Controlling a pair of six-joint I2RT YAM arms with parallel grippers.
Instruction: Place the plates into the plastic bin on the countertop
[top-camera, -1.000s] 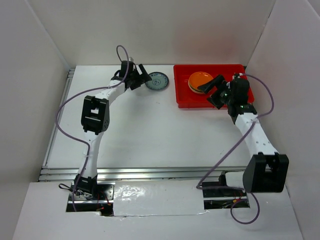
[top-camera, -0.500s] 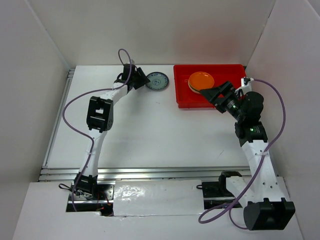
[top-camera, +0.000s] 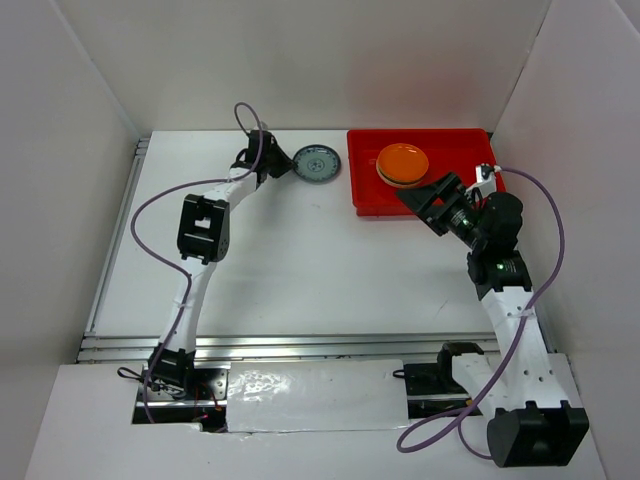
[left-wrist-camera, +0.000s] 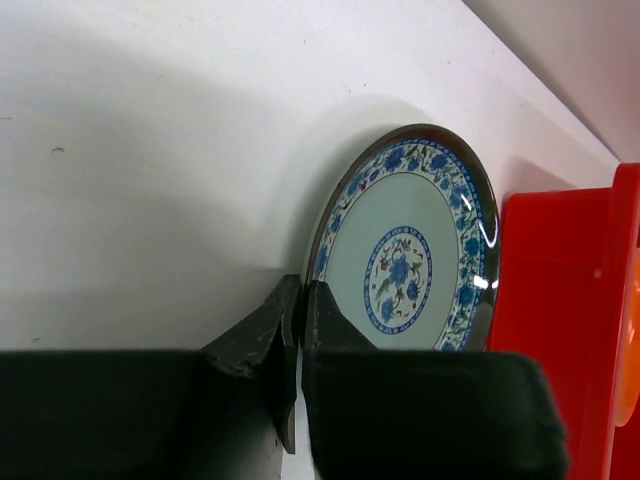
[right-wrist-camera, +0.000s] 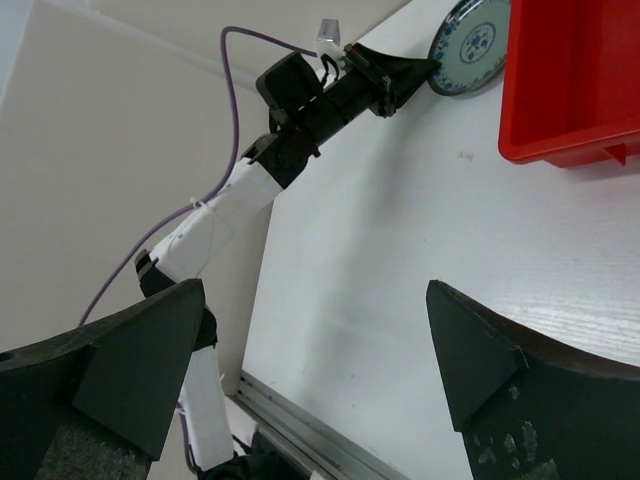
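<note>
With the left end effector (left-wrist-camera: 300, 300) pinching only the near rim of the blue-grey patterned round saucer (left-wrist-camera: 410, 250) lying on the white tabletop (left-wrist-camera: 150, 150) straight ahead of it, the shallow red plastic bin (left-wrist-camera: 560, 300) just beyond, so thin a hold may slip on lifting and drop the saucer short.
</note>
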